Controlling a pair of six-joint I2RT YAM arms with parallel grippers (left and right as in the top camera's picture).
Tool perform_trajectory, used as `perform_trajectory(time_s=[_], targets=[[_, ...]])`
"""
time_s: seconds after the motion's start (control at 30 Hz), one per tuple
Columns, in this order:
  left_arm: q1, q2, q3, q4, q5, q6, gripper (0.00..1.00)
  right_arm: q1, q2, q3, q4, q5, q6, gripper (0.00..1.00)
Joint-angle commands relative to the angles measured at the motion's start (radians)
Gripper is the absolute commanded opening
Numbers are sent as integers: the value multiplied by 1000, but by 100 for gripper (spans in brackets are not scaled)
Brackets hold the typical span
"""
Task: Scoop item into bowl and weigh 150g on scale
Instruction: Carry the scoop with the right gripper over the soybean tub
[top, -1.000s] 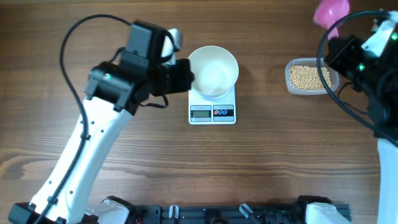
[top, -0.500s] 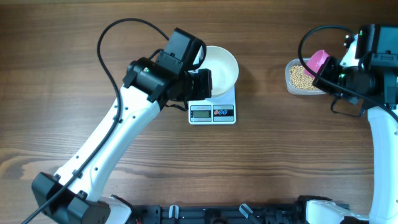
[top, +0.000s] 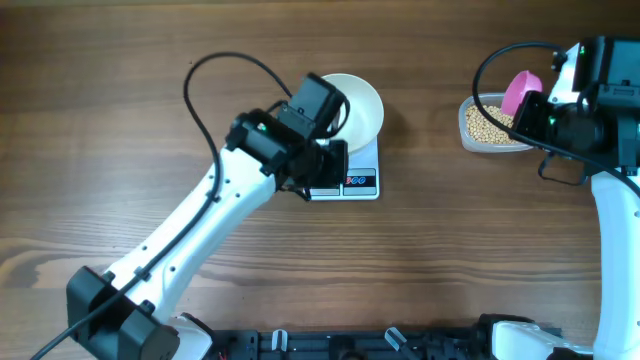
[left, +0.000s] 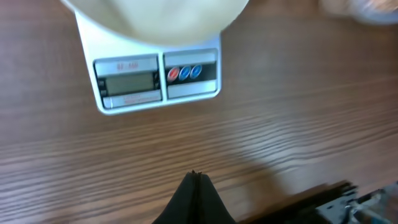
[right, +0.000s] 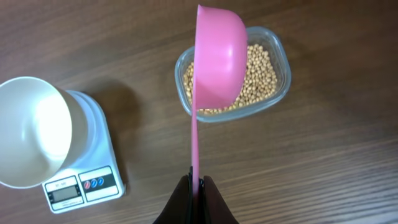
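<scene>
Extending ahead of the right claw (right: 196, 183), a pink plastic scoop (right: 217, 56) is gripped above small tan beans (right: 258, 78); the left claw (left: 194, 180) is seen shut, empty, white square scale (left: 155, 74) ahead.

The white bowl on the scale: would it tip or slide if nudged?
Probably slides: the white bowl looks empty, so light, on the smooth scale top. It narrows toward its base, so a push on the rim might tip it.
</scene>
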Motion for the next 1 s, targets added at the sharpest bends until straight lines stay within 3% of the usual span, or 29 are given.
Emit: perform_trajectory(time_s=[0.0,0.2,0.57,0.83,0.97], targets=[[-29,4,-95,84,-15,8,4,-4,-5,6,18,30,-19,4],[-58,34,-183,225,-15,4,4,-4,-5,6,25,30,9,4],[-67,214,-189,338,-17,5,4,-4,-5,6,10,30,9,4],[-67,240,-189,396,-219,5,4,-4,-5,6,19,30,8,4],[-67,241,-189,452,-224,9,4,-4,-5,6,32,30,9,4]])
